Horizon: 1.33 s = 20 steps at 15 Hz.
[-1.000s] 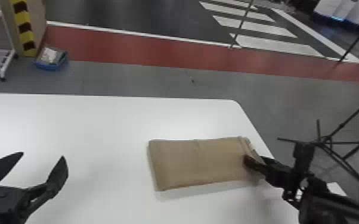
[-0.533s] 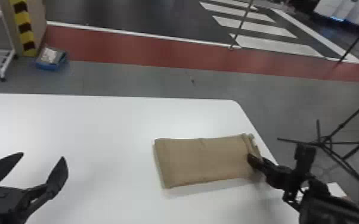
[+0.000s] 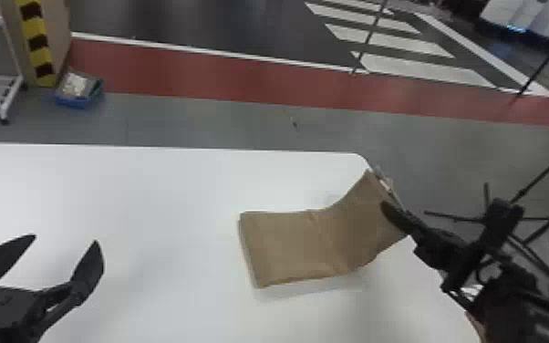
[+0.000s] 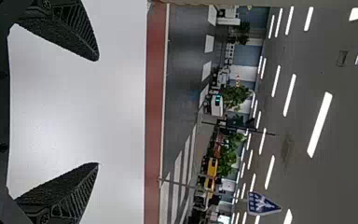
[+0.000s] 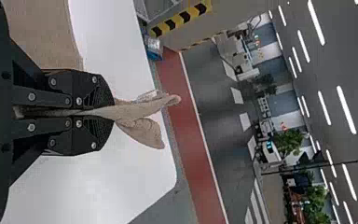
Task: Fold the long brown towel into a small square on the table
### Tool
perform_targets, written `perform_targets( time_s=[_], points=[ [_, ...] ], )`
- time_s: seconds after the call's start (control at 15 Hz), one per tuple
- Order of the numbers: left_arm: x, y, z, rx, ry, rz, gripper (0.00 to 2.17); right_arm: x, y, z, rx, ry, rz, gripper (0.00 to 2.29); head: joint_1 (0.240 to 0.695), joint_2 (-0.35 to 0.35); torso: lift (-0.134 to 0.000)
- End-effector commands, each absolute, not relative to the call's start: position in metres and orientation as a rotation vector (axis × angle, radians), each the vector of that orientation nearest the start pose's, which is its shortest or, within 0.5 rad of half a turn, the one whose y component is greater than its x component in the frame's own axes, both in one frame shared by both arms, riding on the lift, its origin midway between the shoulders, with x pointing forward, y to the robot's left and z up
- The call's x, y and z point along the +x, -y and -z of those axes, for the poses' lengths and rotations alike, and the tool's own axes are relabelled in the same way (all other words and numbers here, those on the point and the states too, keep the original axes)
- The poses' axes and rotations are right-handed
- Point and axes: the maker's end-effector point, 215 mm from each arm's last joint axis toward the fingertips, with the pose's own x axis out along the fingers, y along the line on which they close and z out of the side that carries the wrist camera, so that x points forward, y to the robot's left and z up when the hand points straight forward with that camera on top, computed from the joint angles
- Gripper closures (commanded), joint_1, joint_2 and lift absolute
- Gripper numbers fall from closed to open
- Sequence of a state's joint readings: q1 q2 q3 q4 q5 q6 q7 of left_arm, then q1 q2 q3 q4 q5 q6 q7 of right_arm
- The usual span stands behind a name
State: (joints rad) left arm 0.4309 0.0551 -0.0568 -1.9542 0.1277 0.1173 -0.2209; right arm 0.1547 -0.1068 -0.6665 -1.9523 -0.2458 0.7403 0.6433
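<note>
A right gripper [image 5: 107, 113], pinched tight on one end of the brown towel [image 3: 287, 246], holds it raised, apparently to fold it over the section lying flat on the white tabletop [image 3: 150, 205]. The left gripper [image 3: 66, 238], spread wide, hangs well apart, likely giving room.

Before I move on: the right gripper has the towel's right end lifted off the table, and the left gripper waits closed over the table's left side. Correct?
Not quite: the left gripper is open, its fingers well apart in the left wrist view. The rest holds: the right gripper has the towel's right end lifted.
</note>
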Motion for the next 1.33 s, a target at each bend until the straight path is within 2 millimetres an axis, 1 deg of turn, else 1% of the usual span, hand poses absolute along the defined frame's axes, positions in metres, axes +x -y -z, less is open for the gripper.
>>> perform_targets(
  time_s=[0.0,0.07,0.2,0.27,0.33,0.4,0.47,0.53,0.6,0.67,0.73,0.8,0.87,0.93,1.0,1.07,1.13,1.2,1.27],
  points=[
    [0.45,-0.154,0.387,-0.113,-0.158,0.293,0.07,0.463,0.377,0.345,0.263,-0.332,-0.183,1.95,0.695,-0.35,-0.111],
    [0.45,-0.156,0.386,-0.112,-0.158,0.291,0.07,0.462,0.348,0.349,0.249,-0.357,-0.225,1.95,0.695,-0.339,-0.111],
    [0.449,-0.156,0.387,-0.111,-0.159,0.289,0.07,0.459,0.298,0.357,0.225,-0.39,-0.295,1.95,0.695,-0.28,-0.111],
    [0.449,-0.156,0.387,-0.111,-0.159,0.289,0.07,0.457,0.276,0.367,0.2,-0.418,-0.324,1.95,0.695,-0.227,-0.111],
    [0.449,-0.156,0.387,-0.111,-0.159,0.289,0.07,0.456,0.264,0.379,0.169,-0.45,-0.322,1.94,0.695,-0.199,-0.111],
    [0.449,-0.157,0.387,-0.108,-0.16,0.289,0.07,0.456,0.254,0.389,0.13,-0.478,-0.318,1.76,0.695,-0.178,-0.111],
    [0.448,-0.155,0.388,-0.111,-0.163,0.29,0.07,0.453,0.241,0.4,0.129,-0.499,-0.342,1.07,0.695,-0.158,-0.111],
    [0.448,-0.156,0.387,-0.109,-0.16,0.291,0.07,0.452,0.229,0.406,0.132,-0.504,-0.366,0.16,0.695,-0.143,-0.111],
    [0.448,-0.156,0.388,-0.109,-0.161,0.29,0.07,0.454,0.215,0.403,0.138,-0.468,-0.401,0.0,0.695,-0.115,-0.111],
    [0.448,-0.156,0.388,-0.109,-0.161,0.29,0.07,0.456,0.21,0.392,0.148,-0.408,-0.421,0.0,0.695,-0.101,-0.111],
    [0.448,-0.156,0.389,-0.109,-0.164,0.291,0.07,0.461,0.208,0.37,0.163,-0.308,-0.435,0.04,0.695,-0.087,-0.111],
    [0.448,-0.155,0.389,-0.11,-0.165,0.292,0.07,0.464,0.209,0.355,0.185,-0.247,-0.441,0.06,0.695,-0.076,-0.111],
    [0.448,-0.154,0.388,-0.109,-0.162,0.294,0.07,0.467,0.211,0.352,0.196,-0.233,-0.433,0.07,0.695,-0.07,-0.111],
    [0.448,-0.154,0.387,-0.108,-0.16,0.295,0.07,0.472,0.214,0.355,0.182,-0.244,-0.419,0.09,0.695,-0.066,-0.111],
    [0.448,-0.153,0.387,-0.107,-0.162,0.298,0.07,0.478,0.222,0.368,0.155,-0.28,-0.382,0.25,0.695,-0.068,-0.111],
    [0.448,-0.153,0.387,-0.107,-0.162,0.298,0.07,0.486,0.231,0.384,0.116,-0.321,-0.344,0.65,0.695,-0.072,-0.111],
    [0.448,-0.153,0.387,-0.107,-0.159,0.297,0.07,0.491,0.234,0.402,0.101,-0.369,-0.334,1.19,0.695,-0.08,-0.111],
    [0.449,-0.154,0.387,-0.106,-0.159,0.296,0.07,0.494,0.235,0.425,0.083,-0.443,-0.319,1.84,0.695,-0.086,-0.111],
    [0.449,-0.154,0.388,-0.106,-0.162,0.296,0.07,0.496,0.235,0.445,0.035,-0.493,-0.292,2.12,0.695,-0.092,-0.111]
  ],
)
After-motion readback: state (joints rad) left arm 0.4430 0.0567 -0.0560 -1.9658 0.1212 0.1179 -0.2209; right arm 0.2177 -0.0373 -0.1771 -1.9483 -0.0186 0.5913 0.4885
